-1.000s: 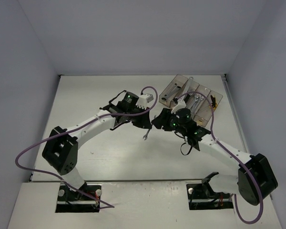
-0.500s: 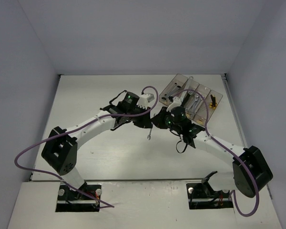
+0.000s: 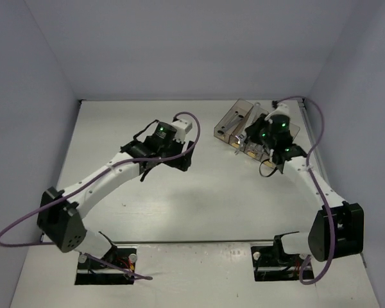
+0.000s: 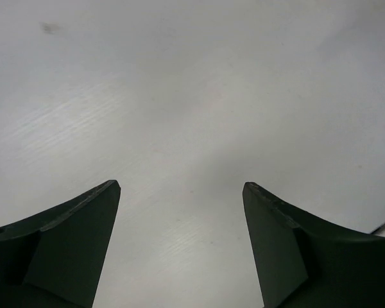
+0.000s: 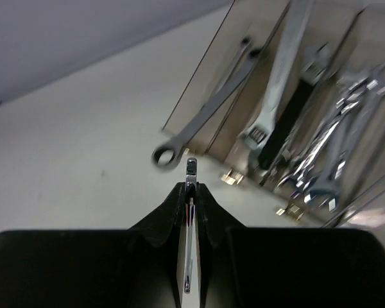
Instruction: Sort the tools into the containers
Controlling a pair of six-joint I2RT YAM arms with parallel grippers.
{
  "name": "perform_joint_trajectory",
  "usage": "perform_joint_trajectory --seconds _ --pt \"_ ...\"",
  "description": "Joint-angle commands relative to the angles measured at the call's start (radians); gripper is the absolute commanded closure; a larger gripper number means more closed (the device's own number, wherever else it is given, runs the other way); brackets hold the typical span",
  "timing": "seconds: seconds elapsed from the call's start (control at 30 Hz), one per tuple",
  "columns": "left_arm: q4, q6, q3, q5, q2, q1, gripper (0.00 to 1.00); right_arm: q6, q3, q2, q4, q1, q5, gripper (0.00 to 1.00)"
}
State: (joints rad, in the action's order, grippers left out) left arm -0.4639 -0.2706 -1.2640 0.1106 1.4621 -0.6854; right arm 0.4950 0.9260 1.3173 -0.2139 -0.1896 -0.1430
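Right wrist view: the right end effector [image 5: 190, 187] has its two matte black fingers pressed nearly together on a thin, flat silver wrench [image 5: 191, 168]. The wrench's bright tip pokes out just past the fingertips. Beyond it stand the bins [image 5: 263, 25], narrow troughs of smoky, see-through brown plastic with small yellowish labels [image 5: 230, 176] at their near ends. A long ring wrench [image 5: 205, 115] lies slanted across the outer wall of the bin furthest left in this view, its ring end hanging out over the white bench [image 5: 83, 128]. Further right a broad silver wrench [image 5: 279, 70] lies beside a black handle [image 5: 290, 112]. Past them is a bundle of polished wrenches [image 5: 333, 147], too blurred to count.

From above, the bins form an angled row at the far right of the bench. The right arm [image 3: 308, 179] rises from its base at the near edge and stretches far forward, its wrist over the near ends of the bins. The left arm [image 3: 109, 176] reaches diagonally toward the middle of the bench, well apart from the bins, a purple cable looping beside it.

The left wrist view shows the left end effector [image 4: 181, 186] plainly. Its dark wedge-shaped fingers are spread wide, gripping nothing, above the pale, faintly streaked surface.
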Motion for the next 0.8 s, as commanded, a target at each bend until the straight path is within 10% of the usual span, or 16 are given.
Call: perform_joint_trajectory --seconds 0.0,0.37,0.77 --pt "-0.044 0.107 0.004 -0.267 -0.208 0.016 0.25 -0.103 0.211 0.109 0.05 0.196 -0.103 1.0" --pt "0.073 0.213 0.276 -0.526 -0.531 0.047 0.17 -0.117 0.462 0.5 0.07 0.317 -0.086 0.95" --pt "0.085 0.226 0.288 -0.534 -0.581 0.145 0.15 -0.126 0.532 0.567 0.104 0.303 -0.08 0.54"
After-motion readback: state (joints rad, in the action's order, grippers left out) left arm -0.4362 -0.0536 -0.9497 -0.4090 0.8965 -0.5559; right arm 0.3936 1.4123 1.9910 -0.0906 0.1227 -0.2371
